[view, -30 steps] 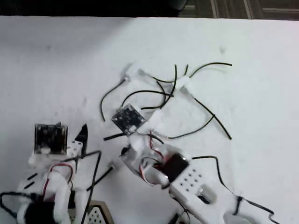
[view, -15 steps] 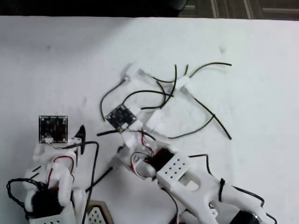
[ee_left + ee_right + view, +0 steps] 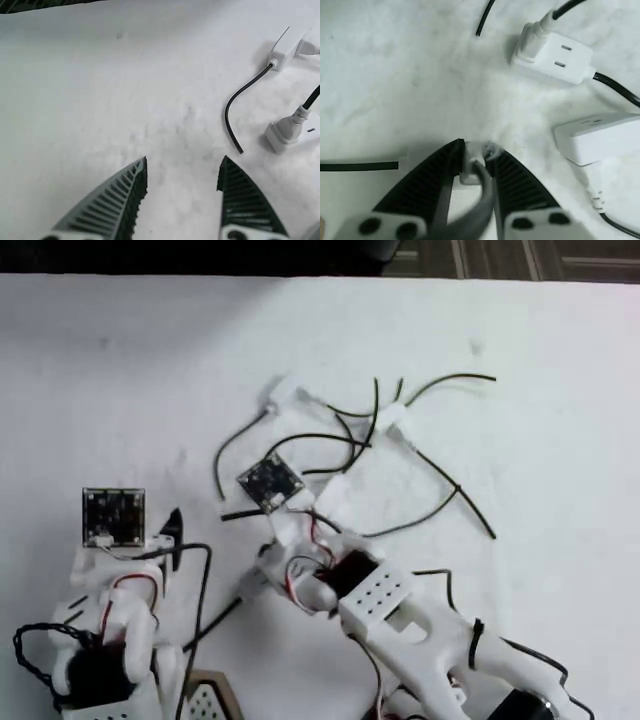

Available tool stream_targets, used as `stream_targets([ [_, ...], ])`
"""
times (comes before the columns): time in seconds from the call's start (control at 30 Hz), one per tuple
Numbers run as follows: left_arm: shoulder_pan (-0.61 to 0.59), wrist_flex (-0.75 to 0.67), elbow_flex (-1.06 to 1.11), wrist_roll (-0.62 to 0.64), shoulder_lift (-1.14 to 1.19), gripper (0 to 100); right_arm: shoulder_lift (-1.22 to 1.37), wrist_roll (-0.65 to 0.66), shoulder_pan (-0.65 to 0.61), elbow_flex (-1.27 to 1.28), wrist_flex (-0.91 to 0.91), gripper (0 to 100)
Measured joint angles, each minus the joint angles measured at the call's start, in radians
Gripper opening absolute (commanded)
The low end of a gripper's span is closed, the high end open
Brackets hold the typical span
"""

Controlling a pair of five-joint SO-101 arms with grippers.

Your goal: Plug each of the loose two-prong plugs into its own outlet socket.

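While the left gripper [image 3: 182, 165] hangs spread open near the table's [image 3: 90, 75] front left corner, the right gripper [image 3: 479, 149] clasps a white plug [image 3: 468, 176].

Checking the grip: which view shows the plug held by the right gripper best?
Right wrist view: the plug sits close up, pinched in the right gripper's jaws. The high view gives a small white patch; the left wrist view faces another cable.
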Motion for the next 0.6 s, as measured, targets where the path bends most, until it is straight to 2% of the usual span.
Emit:
stream_targets([
  [0.6,0.0,0.0,0.0,0.0,0.0,23,0.012,0.0,-0.051,0.026,0.052,1.7],
])
